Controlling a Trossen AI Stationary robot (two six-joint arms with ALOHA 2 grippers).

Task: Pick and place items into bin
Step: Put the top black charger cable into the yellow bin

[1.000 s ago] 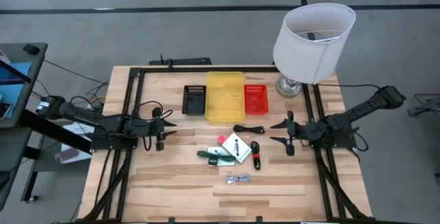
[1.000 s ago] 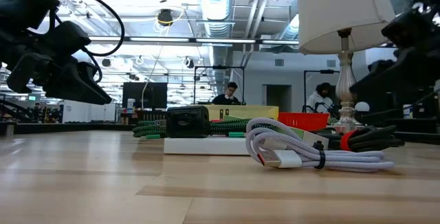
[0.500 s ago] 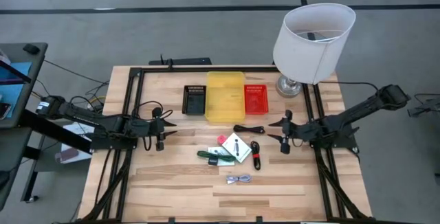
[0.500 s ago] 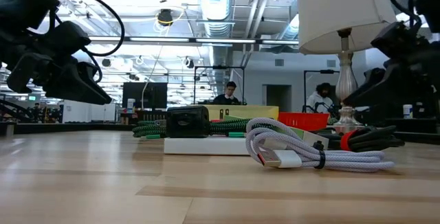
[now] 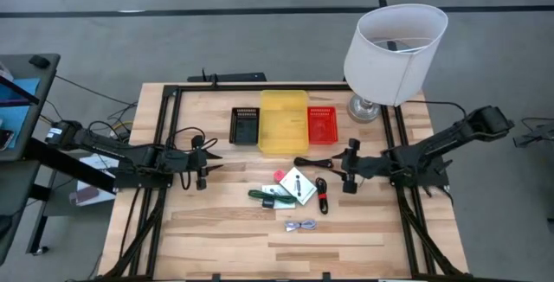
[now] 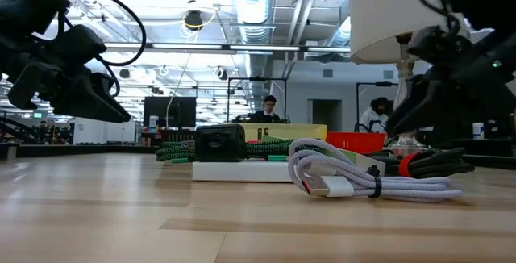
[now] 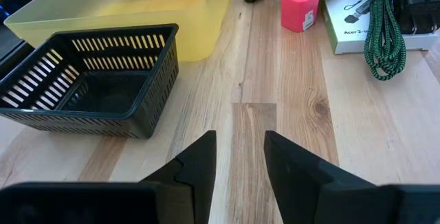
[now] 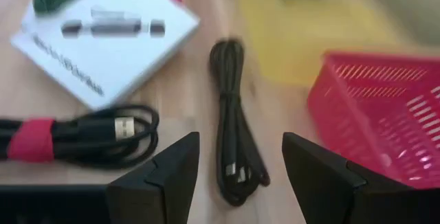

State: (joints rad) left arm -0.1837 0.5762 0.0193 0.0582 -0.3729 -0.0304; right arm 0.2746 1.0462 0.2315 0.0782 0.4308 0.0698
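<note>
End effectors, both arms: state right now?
Left end effector: open, empty, waiting near the black basket.
Right end effector: open, empty, over the black cable.

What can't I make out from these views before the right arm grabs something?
- Yellow bin contents: low view shows only its rim behind the items; left wrist view cuts it off at the edge.
- Silver cable: too small in the high view to tell its connector.
- White box print: blurred in the right wrist view.

The wooden table point(image 5: 216, 230) carries three bins point(image 5: 283, 122), a lamp point(image 5: 394, 44), cables point(image 5: 321, 195) and boxes point(image 5: 297, 186).
</note>
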